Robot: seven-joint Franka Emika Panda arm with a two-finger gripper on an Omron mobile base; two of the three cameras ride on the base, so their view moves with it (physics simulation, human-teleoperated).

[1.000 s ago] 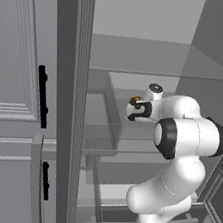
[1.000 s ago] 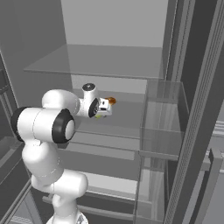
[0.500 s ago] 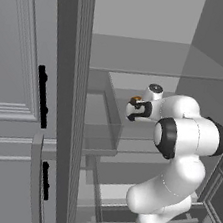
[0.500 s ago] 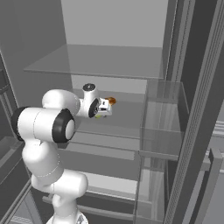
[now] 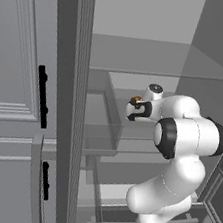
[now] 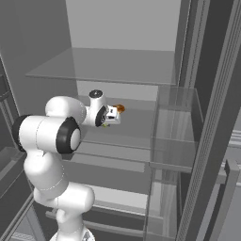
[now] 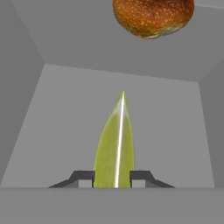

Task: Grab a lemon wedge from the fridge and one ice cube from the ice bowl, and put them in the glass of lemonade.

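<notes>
**One lemon wedge clamped in the hand inside the open fridge**

Two base views show the fridge (image 5: 68,76) with its door swung open and the white arm reaching in under a glass shelf (image 6: 108,66) to the shelf below. At far left of the left base view stands a pale panelled cabinet (image 5: 13,68) with black handles. In that view the hand (image 5: 133,108) sits at mid-height of the compartment, pointed toward the back wall.

In the hand view, the lemon wedge (image 7: 114,148) stands upright between the two dark fingertips (image 7: 83,177), pale green-yellow with a light edge facing the camera. Both fingertips touch its sides; the hand is closed on the wedge. Beyond and above it in this view lies a round brown speckled item (image 7: 153,15), possibly a bun or pastry, well apart from the wedge on the grey fridge floor. The same orange-brown item (image 6: 119,108) shows just beside the hand (image 6: 114,116) in the right base view.
</notes>
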